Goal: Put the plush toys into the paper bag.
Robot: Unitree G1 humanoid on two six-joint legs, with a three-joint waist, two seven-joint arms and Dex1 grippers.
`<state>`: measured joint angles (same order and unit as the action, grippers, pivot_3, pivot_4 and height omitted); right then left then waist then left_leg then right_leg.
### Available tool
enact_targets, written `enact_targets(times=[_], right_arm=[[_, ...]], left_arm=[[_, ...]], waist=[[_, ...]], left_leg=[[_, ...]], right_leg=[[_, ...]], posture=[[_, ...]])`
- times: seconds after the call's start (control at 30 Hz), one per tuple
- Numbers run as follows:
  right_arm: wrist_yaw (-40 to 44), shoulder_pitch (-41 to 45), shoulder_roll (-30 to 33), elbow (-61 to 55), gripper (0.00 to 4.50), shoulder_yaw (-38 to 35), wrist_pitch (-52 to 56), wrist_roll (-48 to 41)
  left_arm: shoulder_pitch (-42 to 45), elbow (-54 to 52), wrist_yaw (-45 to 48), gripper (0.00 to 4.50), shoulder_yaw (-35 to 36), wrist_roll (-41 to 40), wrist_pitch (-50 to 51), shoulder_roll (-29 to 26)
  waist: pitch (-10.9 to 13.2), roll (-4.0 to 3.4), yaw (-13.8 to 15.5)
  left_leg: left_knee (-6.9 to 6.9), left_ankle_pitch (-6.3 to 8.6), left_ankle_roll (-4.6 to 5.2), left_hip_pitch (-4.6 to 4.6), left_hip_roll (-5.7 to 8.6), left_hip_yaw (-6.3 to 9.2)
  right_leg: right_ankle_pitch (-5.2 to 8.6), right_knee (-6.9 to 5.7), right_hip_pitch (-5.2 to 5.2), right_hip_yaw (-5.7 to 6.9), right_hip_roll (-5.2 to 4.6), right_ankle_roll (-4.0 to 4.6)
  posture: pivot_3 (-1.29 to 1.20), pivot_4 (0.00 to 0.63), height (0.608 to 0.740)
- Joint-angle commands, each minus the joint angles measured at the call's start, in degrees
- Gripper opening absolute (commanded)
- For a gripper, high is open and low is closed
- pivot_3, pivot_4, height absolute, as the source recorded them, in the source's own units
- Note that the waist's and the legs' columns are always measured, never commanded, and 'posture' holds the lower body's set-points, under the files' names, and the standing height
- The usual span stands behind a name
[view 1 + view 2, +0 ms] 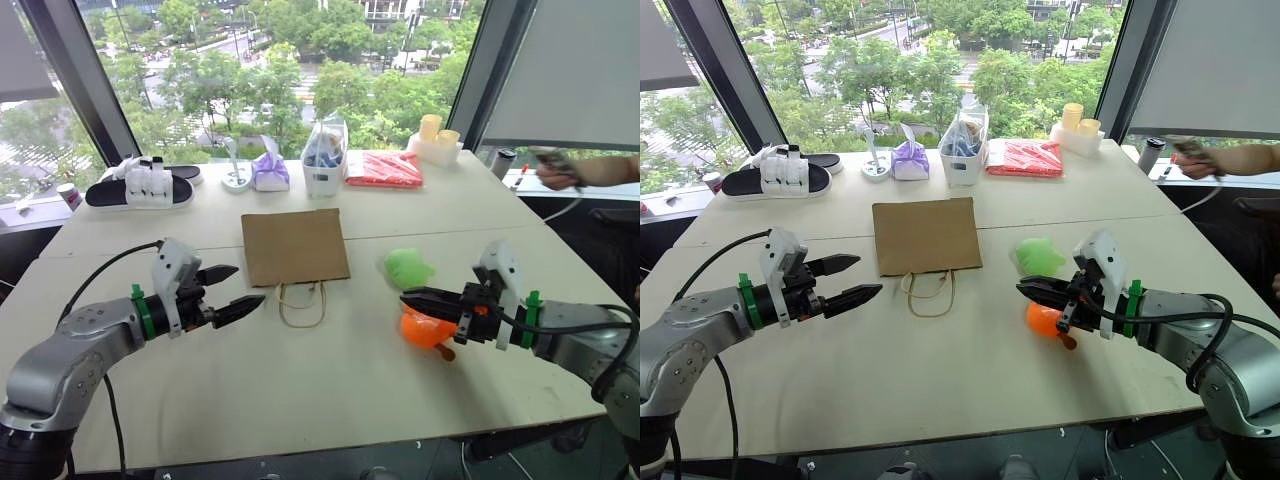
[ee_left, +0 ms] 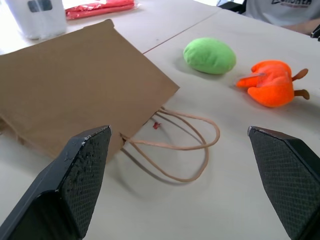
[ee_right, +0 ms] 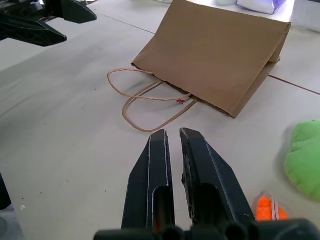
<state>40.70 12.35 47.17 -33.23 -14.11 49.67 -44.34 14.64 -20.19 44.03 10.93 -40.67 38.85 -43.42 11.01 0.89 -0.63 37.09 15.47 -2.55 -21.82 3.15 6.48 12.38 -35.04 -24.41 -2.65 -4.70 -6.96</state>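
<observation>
The brown paper bag (image 1: 294,246) lies flat in the middle of the table, its cord handles (image 1: 302,303) looped toward me. To its right rest the light green plush toy (image 1: 408,268) and, nearer me, the orange plush toy (image 1: 424,328). My left gripper (image 1: 238,288) hovers open and empty left of the handles, fingers pointing right. On the other side, my right gripper (image 1: 412,296) is shut with nothing in it, pointing left just above the orange toy and in front of the green one. The right wrist view shows its fingers (image 3: 200,165) nearly together, aimed at the bag (image 3: 220,55).
Along the far edge stand a black-and-white sandal (image 1: 140,188), a purple pouch (image 1: 270,172), a clear bag with blue contents (image 1: 324,158), a flat red packet (image 1: 385,170) and yellow cups (image 1: 436,135). A person's hand (image 1: 560,172) reaches in at the far right.
</observation>
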Motion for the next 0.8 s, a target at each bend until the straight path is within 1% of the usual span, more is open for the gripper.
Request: enact_targets(times=[0.03, 0.2, 0.37, 0.47, 0.57, 0.73, 0.77, 0.8], right_arm=[[-0.9, -1.3, 0.6, -2.7, 0.37, -1.8, -0.4, -0.5], [-2.0, -1.3, 0.8, -3.5, 0.37, -2.7, 0.7, -2.4], [-2.2, -2.9, 1.4, -3.9, 0.37, -2.2, 0.0, -1.5], [-3.0, -2.0, 1.3, -3.6, 0.37, -2.8, 0.3, -2.3], [-3.5, -2.7, 1.1, -4.0, 0.37, -2.0, -0.2, -1.6], [-5.3, -3.1, 0.5, -5.8, 0.37, -2.1, 0.6, -2.8], [-5.7, -3.4, 0.4, -6.0, 0.37, -1.9, 0.4, -2.5], [-6.0, -3.9, 0.2, -6.3, 0.37, -1.7, 0.2, -2.2]], left_arm=[[0.3, 0.0, 1.4, 4.48, -0.9, 1.5, -2.2, 0.2], [0.9, -0.3, 2.4, 4.48, -1.1, 1.0, -1.3, 0.6], [0.8, 1.1, 3.8, 4.48, -2.0, 3.6, -3.9, 0.9], [1.7, 2.1, 4.5, 4.48, -2.5, 4.3, -4.5, 1.3], [2.4, 4.5, 6.3, 4.48, -4.3, 6.6, -7.0, 1.3], [4.9, 8.4, 9.9, 4.48, -7.4, 11.2, -12.1, 0.9], [5.5, 9.7, 10.9, 4.48, -8.2, 12.9, -14.5, 0.6], [6.1, 11.5, 12.1, 4.48, -9.1, 15.7, -19.8, 0.7]], waist=[[0.0, 0.0, 0.0], [0.0, 0.0, 0.0], [0.0, 0.0, 0.0], [0.0, 0.0, 0.0], [0.0, 0.0, 0.0], [0.0, 0.0, 0.1], [0.0, 0.0, 0.1], [0.0, 0.0, 0.1]], left_leg=[[0.0, 0.0, 0.0, 0.0, 0.0, 0.0], [0.0, 0.0, 0.0, 0.0, -0.01, 0.0], [0.01, 0.0, 0.0, -0.01, 0.0, -0.01], [0.01, 0.0, 0.0, -0.01, 0.0, -0.01], [0.01, 0.0, 0.0, 0.0, 0.0, -0.01], [0.01, 0.0, 0.0, -0.01, 0.01, -0.01], [0.02, 0.0, 0.0, -0.02, 0.01, -0.01], [0.03, 0.0, 0.0, -0.02, 0.01, -0.01]], right_leg=[[0.0, 0.0, 0.0, 0.0, 0.0, 0.0], [0.0, 0.0, -0.01, 0.0, 0.0, 0.0], [0.0, 0.0, 0.0, 0.0, 0.0, 0.0], [0.0, 0.0, 0.0, 0.0, 0.0, 0.0], [0.0, -0.01, 0.0, 0.0, 0.0, 0.0], [0.0, -0.01, 0.0, 0.0, 0.0, 0.0], [0.0, -0.01, 0.0, 0.0, 0.0, 0.0], [-0.01, -0.01, -0.01, 0.0, 0.0, 0.0]], posture=[[0.0, 0.15, 0.74], [0.0, 0.15, 0.74], [0.0, 0.15, 0.74], [0.0, 0.15, 0.74], [0.0, 0.15, 0.74], [0.0, 0.15, 0.74], [0.0, 0.15, 0.74], [0.0, 0.15, 0.74]])
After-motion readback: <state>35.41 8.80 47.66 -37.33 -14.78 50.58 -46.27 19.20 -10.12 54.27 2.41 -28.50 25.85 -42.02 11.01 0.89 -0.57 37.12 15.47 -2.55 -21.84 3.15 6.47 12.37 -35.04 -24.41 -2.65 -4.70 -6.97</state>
